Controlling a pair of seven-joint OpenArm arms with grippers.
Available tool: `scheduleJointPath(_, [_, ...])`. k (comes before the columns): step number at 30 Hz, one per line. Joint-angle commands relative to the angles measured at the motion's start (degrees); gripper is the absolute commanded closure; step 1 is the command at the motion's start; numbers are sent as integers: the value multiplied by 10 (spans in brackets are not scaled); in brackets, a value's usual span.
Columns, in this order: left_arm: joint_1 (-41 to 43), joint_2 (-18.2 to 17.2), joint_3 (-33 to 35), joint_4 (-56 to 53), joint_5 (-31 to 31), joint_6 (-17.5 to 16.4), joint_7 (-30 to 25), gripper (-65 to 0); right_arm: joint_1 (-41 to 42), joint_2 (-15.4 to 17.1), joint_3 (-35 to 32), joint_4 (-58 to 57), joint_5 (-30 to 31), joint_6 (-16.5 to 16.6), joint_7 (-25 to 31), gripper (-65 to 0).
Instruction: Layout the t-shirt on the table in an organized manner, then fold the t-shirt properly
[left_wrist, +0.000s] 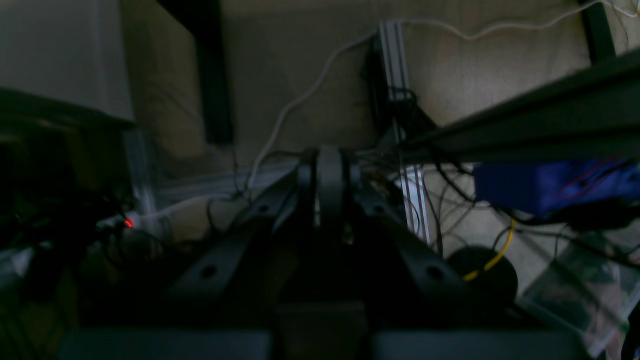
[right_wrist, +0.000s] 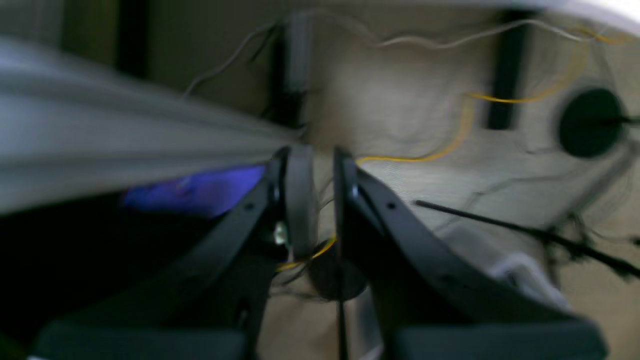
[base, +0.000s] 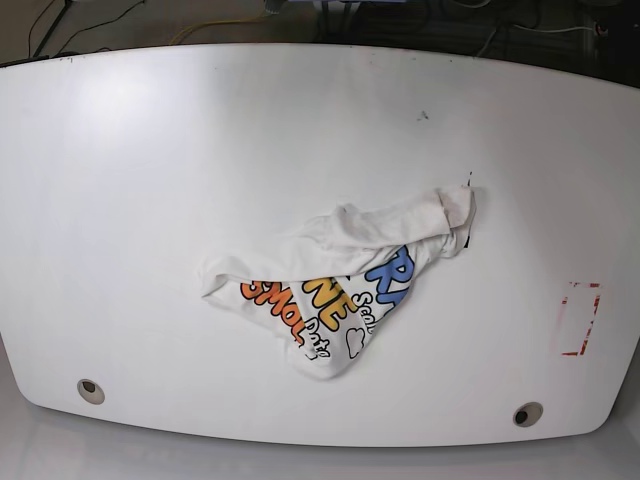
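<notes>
the t-shirt (base: 345, 290) lies crumpled on the table (base: 150, 200); left claw (left_wrist: 329, 187) clenched, right claw (right_wrist: 320, 200) slightly parted, both empty.

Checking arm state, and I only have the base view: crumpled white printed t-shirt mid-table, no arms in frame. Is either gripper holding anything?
Observer: No. The left wrist view shows the left gripper shut, with nothing between its black fingers.
Operator: And the right?
Observer: The right gripper has a narrow gap between its fingers. Only a thin yellow cable behind it shows through, no cloth.
Operator: Where are they pointing?
Observer: Both wrist views face a beige floor with loose cables, not the white t-shirt on the glossy white table.
</notes>
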Motion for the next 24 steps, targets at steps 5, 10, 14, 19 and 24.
scheduleJointPath(5, [60,-1,-10,93,-3,2,-11,0,-41,5,33,47,57,4,12,-73])
scheduleJointPath(10, [71,-1,-11,132,-31,1,-11,0,-41,5,48,50,74,4,33,-73])
scheduleJointPath(14, [74,-25,-11,153,-71,1,-11,0,-38,5,55,54,77,4,62,-73])
scheduleJointPath(19, [66,-69,-8,157,-122,1,-11,0,-19,5,56,54,78,4,107,-73])
scheduleJointPath(24, [28,-81,-8,157,-153,1,-12,0,29,6,54,54,76,4,118,-73])
